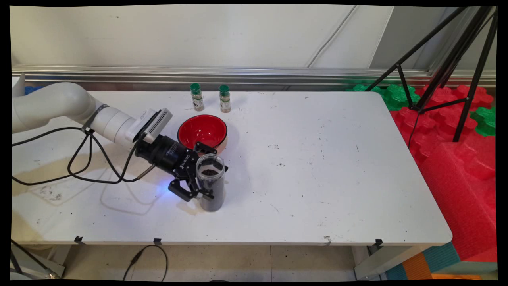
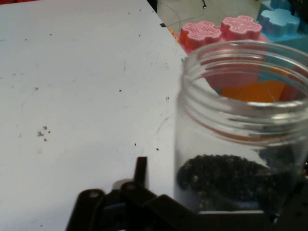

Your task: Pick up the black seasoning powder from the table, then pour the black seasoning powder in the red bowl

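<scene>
A clear, lidless jar [image 1: 211, 182] with dark grains in its bottom stands upright on the white table [image 1: 317, 167], left of the middle. My gripper [image 1: 209, 174] lies low and level around it, open, with one finger behind the jar and one in front. In the hand view the jar [image 2: 240, 139] fills the right side. One black finger [image 2: 140, 169] stands a small gap to its left, not touching it. The other finger is hidden behind the jar. A red bowl [image 1: 202, 132] sits just behind the gripper.
Two small spice bottles with green caps [image 1: 196, 96] [image 1: 224, 98] stand near the table's back edge. Black cables [image 1: 91, 159] hang from the arm onto the table's left part. A black tripod [image 1: 444, 71] and red and green foam blocks [image 1: 456, 159] lie off the right edge.
</scene>
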Controlling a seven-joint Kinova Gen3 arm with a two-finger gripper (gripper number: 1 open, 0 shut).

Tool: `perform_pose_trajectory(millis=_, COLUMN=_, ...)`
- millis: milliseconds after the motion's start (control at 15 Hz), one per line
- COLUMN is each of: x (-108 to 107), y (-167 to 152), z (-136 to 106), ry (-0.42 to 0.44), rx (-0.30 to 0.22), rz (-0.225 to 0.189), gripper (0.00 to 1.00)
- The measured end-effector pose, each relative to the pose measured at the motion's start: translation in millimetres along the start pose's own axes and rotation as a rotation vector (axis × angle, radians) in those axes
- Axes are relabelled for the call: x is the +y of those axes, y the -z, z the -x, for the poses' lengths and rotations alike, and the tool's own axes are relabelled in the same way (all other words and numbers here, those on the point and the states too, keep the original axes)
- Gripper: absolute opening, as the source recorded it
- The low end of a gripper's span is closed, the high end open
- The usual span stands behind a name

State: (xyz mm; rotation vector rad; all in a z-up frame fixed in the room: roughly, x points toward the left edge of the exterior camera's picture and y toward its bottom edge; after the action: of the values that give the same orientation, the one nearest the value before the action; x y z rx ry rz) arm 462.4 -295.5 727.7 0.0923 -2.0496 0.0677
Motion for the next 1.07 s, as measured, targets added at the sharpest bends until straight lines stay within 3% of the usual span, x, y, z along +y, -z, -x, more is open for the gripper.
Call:
perform_pose_trajectory(millis=67, x=0.2, y=-0.2, z=0.4, ry=0.001, rx=-0.001, rz=-0.001, gripper=1.00)
perform_pose_trajectory(millis=133, x=0.6, y=-0.6, z=0.8, ry=0.003, rx=-0.001, rz=-0.002, gripper=0.00)
perform_pose_trajectory(millis=1067, x=2.7, y=2.1, z=0.8, ry=0.034, rx=0.000, rz=-0.015, gripper=0.00)
